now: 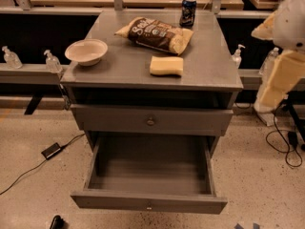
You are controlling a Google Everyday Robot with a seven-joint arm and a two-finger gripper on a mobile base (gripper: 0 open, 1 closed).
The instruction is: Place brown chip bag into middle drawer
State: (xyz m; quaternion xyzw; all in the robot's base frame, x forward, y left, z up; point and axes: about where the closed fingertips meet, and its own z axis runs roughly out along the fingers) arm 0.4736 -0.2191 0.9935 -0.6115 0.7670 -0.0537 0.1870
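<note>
The brown chip bag [155, 33] lies flat at the back middle of the grey cabinet top [114, 70], with tan ends and white script. The middle drawer [148, 202] is pulled out wide open below, an empty grey tray with a tiny knob on its front. My open white and cream gripper shows at the right edge, away from the bag and the drawer.
A yellow sponge [166, 65] lies in front of the bag, a white bowl [86, 51] at the left, a dark soda can [188, 11] at the back. The shut drawer front with a round knob [150, 121] sits above the open drawer. Cables lie on the floor.
</note>
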